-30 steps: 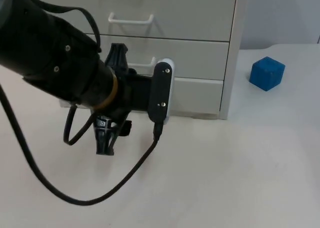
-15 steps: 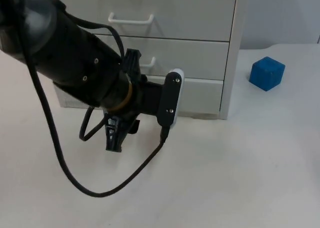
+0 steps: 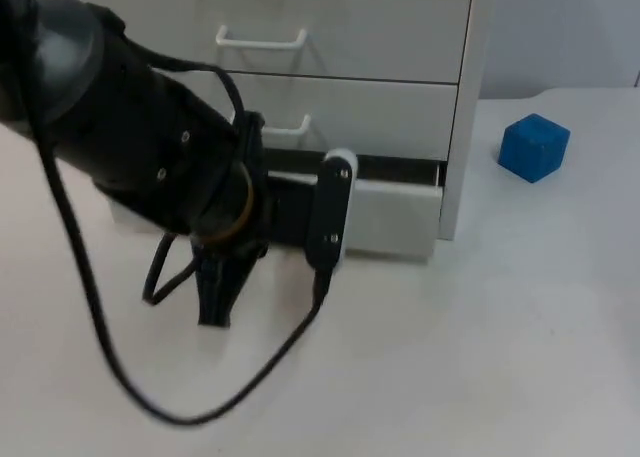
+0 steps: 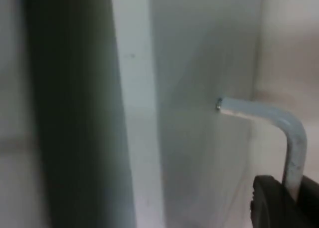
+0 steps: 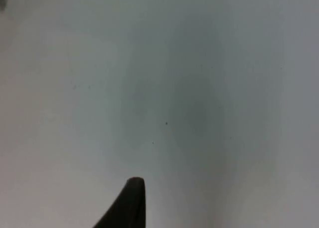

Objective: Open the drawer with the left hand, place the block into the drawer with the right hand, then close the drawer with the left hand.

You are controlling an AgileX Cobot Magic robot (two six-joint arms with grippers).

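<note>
Drawer slightly out, left pincer at its handle, grip state unclear; block lies rightward, right arm's side.

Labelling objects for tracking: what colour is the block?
Blue; the block shows best in the top view, right of the drawers.

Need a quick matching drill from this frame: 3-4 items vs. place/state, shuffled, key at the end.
Things:
1. bottom drawer
2. blue block
3. top drawer
4. left end effector

Places or states:
A. shut flush with the cabinet front
B. on the white table, right of the cabinet
C. pulled partly out, with a dark gap above its front
D. low in front of the cabinet, at the bottom drawer's handle

Pairs: 1-C, 2-B, 3-A, 4-D
</note>
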